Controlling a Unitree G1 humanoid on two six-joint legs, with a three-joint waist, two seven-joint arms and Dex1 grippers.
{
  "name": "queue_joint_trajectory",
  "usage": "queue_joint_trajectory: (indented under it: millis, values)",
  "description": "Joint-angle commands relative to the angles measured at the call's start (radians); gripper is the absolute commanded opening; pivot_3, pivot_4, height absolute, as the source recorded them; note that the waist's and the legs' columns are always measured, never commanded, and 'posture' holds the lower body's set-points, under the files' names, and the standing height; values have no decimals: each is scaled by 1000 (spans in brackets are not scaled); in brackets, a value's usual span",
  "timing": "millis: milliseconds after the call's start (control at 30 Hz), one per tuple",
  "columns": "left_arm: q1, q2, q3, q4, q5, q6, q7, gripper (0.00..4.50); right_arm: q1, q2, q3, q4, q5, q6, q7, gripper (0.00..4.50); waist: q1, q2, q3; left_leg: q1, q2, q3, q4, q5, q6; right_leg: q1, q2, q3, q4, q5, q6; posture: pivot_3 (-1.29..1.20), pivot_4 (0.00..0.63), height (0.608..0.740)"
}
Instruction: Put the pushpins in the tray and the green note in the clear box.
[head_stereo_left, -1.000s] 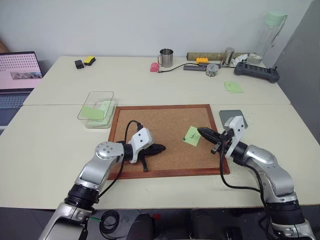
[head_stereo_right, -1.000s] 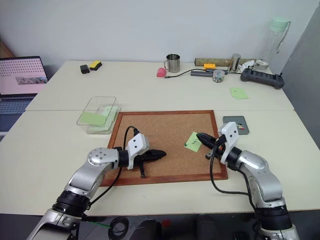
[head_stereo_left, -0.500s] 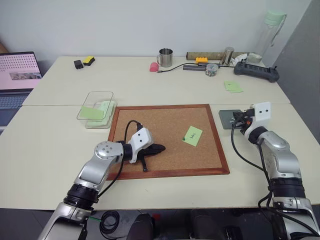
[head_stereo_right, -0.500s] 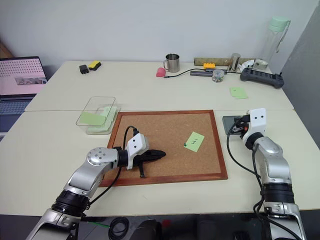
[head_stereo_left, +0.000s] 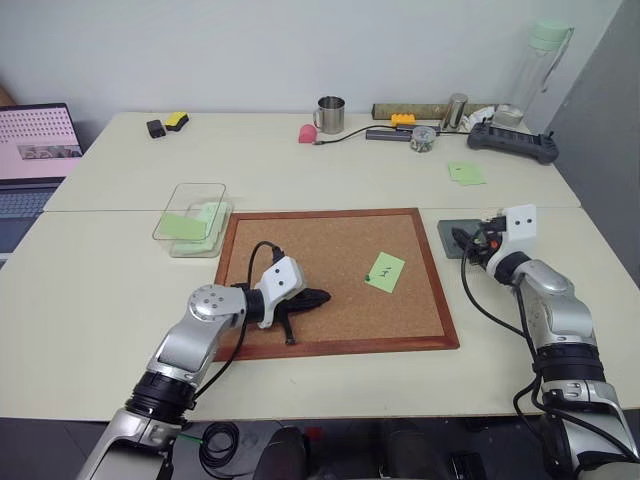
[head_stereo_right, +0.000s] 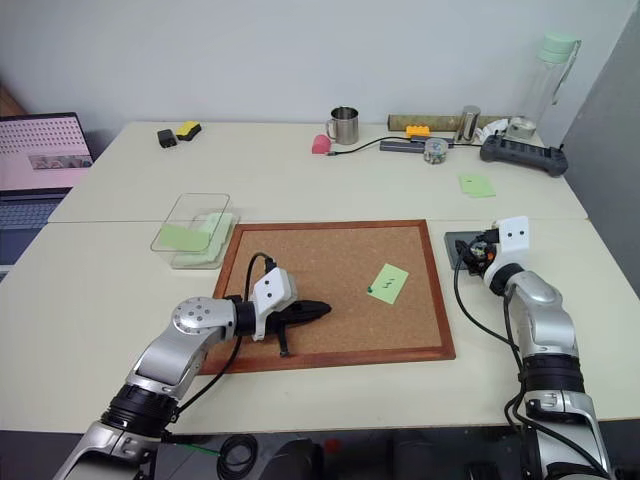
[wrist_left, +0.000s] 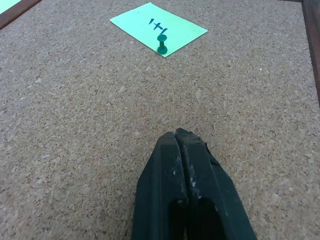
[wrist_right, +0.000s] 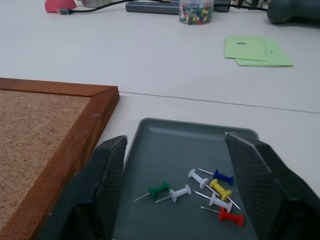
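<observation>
**Operator:** Which step is in hand, and where are the task items?

**Technician:** Pin deposit. The small flat dark grey square tray lies just right of the wooden-framed cork board. It holds seven plastic-headed pushpins: one green, three white, one blue, one yellow, one red. The right gripper hovers at the tray with its two black fingers spread wide and nothing between them; judged from this, a pin is just released.

**Operator:** What remains?

**Technician:** One green pushpin stands in the light green square paper note with a dark scribble, fastening it to the cork. The transparent rectangular plastic box sits just left of the board, on the table, with green paper inside.

**Operator:** Left arm status?

**Technician:** The left gripper rests low over the cork, fingers pressed together, holding nothing, well apart from the note.

**Operator:** Next move?

**Technician:** Likely: extract the last pin by its head, carry it to the tray, then lift the freed note to the box.
</observation>
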Motion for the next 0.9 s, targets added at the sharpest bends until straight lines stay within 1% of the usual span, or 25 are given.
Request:
queue_joint_trajectory:
  millis: [33,200,300,533,800,867,900]
  values:
    - [25,18,-9,17,18,27,1,0,32,-1,46,-183,54,-37,135,3744,-1,0,0,0,0,0,0,0,0,0,0,0,0,0,0,0,150,740]
    - [19,14,-11,20,19,29,-1,0,105,14,164,-346,63,-9,243,3744,-1,0,0,0,1,-1,0,0,0,0,0,-1,0,0,1,0,150,740]
    - [18,15,-12,20,18,30,-3,0,147,20,245,-394,24,-5,262,3744,0,0,0,0,1,-1,0,0,0,0,0,-1,0,0,1,0,150,740]
    - [18,13,-12,20,17,36,0,0,165,87,326,-374,-1,6,243,3744,-1,0,0,0,1,-1,0,0,0,0,0,-1,0,-1,2,0,150,740]
    - [21,9,-12,16,18,36,6,0,138,134,375,-308,-41,-21,246,3744,0,0,0,0,1,-1,0,0,0,0,0,-1,0,-1,2,0,150,740]
    - [23,9,-11,14,18,35,7,0,137,137,377,-298,-50,-25,251,3378,0,0,0,0,0,-1,0,0,0,0,0,-1,0,-1,2,0,150,740]
    - [25,9,-11,13,18,35,8,0,137,136,379,-294,-52,-26,256,3267,0,0,0,0,1,-1,0,0,0,0,0,-1,0,-1,1,0,150,740]
